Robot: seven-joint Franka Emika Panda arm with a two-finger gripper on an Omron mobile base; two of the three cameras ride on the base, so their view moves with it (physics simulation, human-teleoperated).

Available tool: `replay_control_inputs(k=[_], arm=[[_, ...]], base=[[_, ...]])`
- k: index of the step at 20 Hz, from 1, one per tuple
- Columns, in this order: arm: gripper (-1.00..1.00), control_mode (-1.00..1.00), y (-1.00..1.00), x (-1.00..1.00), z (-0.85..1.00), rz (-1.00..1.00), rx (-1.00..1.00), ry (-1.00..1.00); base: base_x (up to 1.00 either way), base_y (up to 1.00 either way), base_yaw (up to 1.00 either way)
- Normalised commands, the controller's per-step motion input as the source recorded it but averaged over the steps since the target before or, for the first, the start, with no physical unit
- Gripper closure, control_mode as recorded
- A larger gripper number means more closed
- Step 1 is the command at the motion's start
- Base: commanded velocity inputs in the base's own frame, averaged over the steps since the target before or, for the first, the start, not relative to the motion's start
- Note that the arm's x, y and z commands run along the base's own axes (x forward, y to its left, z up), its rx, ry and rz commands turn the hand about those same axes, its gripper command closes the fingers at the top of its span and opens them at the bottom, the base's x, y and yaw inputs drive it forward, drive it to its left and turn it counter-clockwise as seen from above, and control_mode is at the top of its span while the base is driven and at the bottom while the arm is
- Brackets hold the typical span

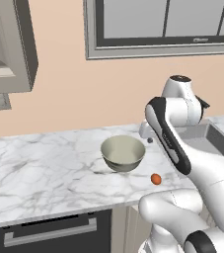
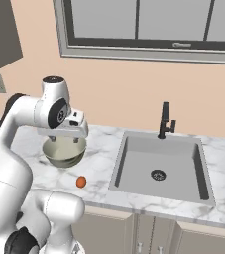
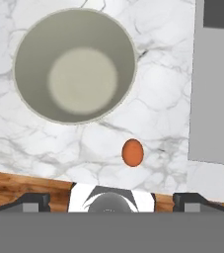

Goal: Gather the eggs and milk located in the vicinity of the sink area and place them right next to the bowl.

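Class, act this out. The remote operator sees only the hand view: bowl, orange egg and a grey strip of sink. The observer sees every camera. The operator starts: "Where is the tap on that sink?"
Observer: The black faucet stands at the middle of the back rim of the sink, under the window.
Operator: What does the basin floor look like?
Observer: It is flat grey with a round drain near its middle.
Operator: Where is my gripper relative to the bowl?
Observer: The gripper hangs open higher than the bowl, in front of it and to its right, clear of the orange egg lying on the counter.
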Motion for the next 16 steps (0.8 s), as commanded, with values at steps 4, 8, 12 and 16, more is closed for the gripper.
replay_control_inputs(k=[4,8,12,16], arm=[[-1.0,-1.0,-0.17,-0.24,-0.32,0.0,0.0,0.0],[-1.0,-1.0,-0.18,-0.18,-0.34,0.0,0.0,0.0],[-1.0,-1.0,-0.18,-0.13,-0.35,0.0,0.0,0.0],[-1.0,-1.0,-0.09,-0.06,-0.38,0.0,0.0,0.0]], base=[[0.0,0.0,0.0],[0.0,0.0,0.0],[0.0,0.0,0.0],[0.0,0.0,0.0]])
